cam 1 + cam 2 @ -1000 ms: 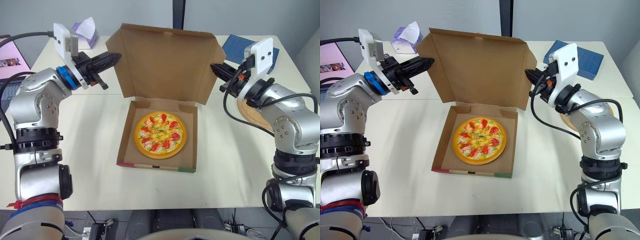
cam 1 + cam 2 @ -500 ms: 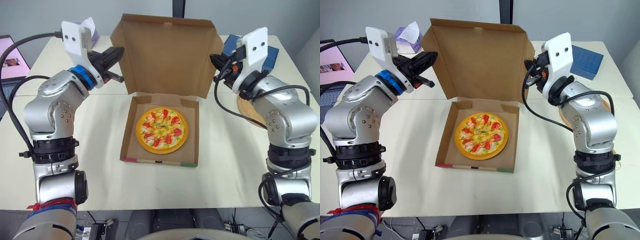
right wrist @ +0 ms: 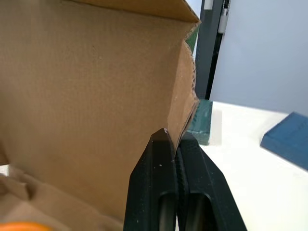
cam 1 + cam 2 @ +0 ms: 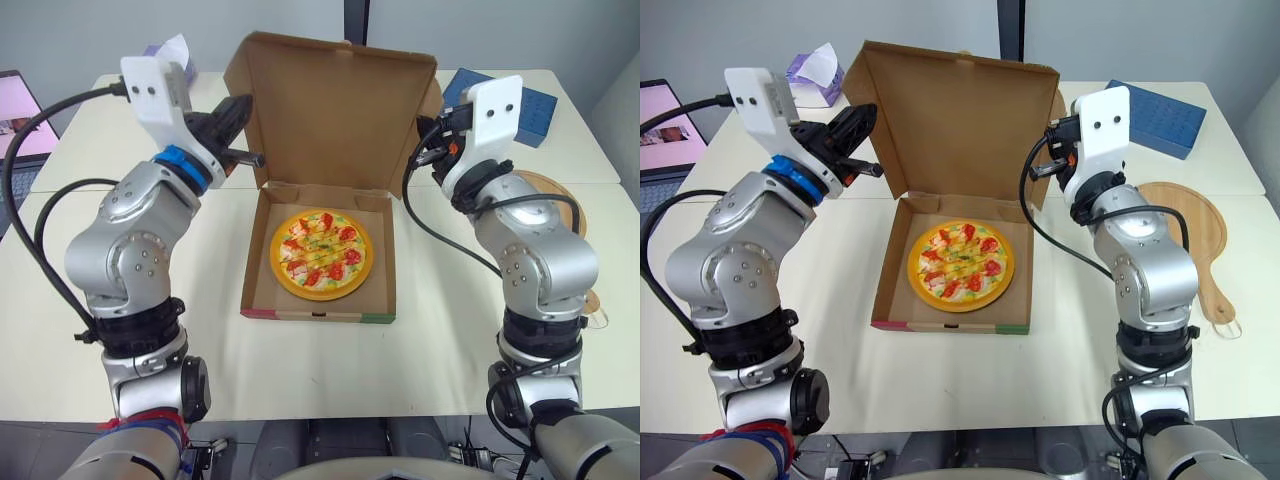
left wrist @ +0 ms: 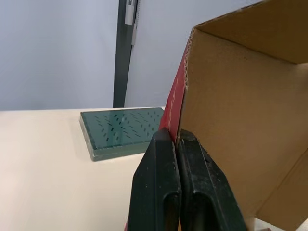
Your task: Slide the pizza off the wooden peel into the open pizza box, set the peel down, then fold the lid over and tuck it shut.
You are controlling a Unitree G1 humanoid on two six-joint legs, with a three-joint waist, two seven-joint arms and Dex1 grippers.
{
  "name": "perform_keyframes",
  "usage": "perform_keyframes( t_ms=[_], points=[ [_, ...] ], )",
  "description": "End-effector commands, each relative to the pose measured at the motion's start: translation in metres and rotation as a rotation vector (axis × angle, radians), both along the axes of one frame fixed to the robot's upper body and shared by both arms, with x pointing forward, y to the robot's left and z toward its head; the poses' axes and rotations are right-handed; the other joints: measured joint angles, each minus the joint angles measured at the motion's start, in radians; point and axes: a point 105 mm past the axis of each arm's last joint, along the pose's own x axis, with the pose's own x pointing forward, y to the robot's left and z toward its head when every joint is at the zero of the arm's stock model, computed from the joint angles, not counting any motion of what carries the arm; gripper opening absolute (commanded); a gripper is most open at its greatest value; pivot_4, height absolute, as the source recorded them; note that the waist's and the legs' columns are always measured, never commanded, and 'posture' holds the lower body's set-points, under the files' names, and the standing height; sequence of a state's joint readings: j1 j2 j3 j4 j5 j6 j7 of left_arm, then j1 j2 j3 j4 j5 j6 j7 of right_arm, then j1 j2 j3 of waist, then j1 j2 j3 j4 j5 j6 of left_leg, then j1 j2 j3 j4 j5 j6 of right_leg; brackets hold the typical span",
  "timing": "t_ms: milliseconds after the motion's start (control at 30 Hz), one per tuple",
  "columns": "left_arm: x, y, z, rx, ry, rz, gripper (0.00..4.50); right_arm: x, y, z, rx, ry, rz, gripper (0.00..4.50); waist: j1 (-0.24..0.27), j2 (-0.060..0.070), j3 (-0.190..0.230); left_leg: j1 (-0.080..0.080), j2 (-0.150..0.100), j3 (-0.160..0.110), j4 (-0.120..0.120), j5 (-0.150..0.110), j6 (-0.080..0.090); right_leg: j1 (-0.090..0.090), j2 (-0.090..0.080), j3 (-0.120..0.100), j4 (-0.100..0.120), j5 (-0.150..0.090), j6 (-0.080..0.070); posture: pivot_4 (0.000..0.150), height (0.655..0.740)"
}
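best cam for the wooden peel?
Right eye view: the wooden peel lies flat on the table, nearly whole. Left eye view: the right arm covers most of it. Wrist views face the box lid.

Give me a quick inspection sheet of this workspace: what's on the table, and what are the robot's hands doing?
Surface: cream table, no spills seen.
Job's things: pizza lies in the pizza box; lid stands upright, not yet folded; wooden peel lies flat and bare on the robot's right.
Clutter: tissue box, blue box and laptop towards the table's edges.
Grippers: left gripper and right gripper each have their fingers pinched on a side edge of the lid.
Cables: black cables loop from both wrists.
Surroundings: grey wall, dark post.
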State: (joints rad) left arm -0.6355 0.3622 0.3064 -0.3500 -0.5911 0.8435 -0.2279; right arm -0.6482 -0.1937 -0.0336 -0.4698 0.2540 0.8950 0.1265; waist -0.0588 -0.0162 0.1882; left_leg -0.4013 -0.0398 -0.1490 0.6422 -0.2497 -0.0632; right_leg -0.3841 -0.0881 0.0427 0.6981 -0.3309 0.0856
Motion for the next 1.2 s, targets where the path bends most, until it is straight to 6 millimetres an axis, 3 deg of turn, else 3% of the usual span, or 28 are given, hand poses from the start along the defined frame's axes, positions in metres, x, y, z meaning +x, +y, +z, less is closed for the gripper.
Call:
perform_keyframes(
  t_ms=[33, 233, 733, 1200],
  points=[
    [-0.018, -0.015, 0.009, -0.020, -0.063, -0.086, 0.00, -0.024, 0.031, 0.005, 0.007, -0.037, 0.145, 0.02, 0.000, 0.000, 0.000, 0.000, 0.000, 0.000, 0.000, 0.000, 0.000, 0.000, 0.000, 0.000, 0.000, 0.000, 0.000, 0.150, 0.7400],
    [-0.029, -0.003, -0.002, -0.051, -0.034, -0.080, 0.00, -0.032, 0.036, -0.003, 0.045, -0.008, 0.168, 0.02, 0.001, 0.000, 0.000, 0.000, 0.000, 0.000, 0.000, 0.000, 0.000, 0.000, 0.000, 0.000, 0.000, 0.000, 0.000, 0.150, 0.7400],
    [-0.062, 0.000, -0.030, -0.065, 0.030, -0.073, 0.00, -0.059, 0.052, -0.026, 0.155, 0.127, 0.274, 0.02, -0.001, -0.001, -0.002, 0.002, 0.001, 0.002, -0.002, 0.000, 0.000, 0.000, 0.000, 0.001, 0.000, 0.000, 0.000, 0.150, 0.7400],
    [-0.086, 0.011, -0.058, -0.025, 0.086, -0.035, 0.00, -0.071, 0.048, -0.060, 0.193, 0.266, 0.311, 0.02, -0.003, -0.002, -0.006, 0.011, 0.003, 0.008, -0.008, -0.002, 0.004, 0.004, 0.000, 0.002, -0.003, 0.000, 0.000, 0.150, 0.7400]
  ],
)
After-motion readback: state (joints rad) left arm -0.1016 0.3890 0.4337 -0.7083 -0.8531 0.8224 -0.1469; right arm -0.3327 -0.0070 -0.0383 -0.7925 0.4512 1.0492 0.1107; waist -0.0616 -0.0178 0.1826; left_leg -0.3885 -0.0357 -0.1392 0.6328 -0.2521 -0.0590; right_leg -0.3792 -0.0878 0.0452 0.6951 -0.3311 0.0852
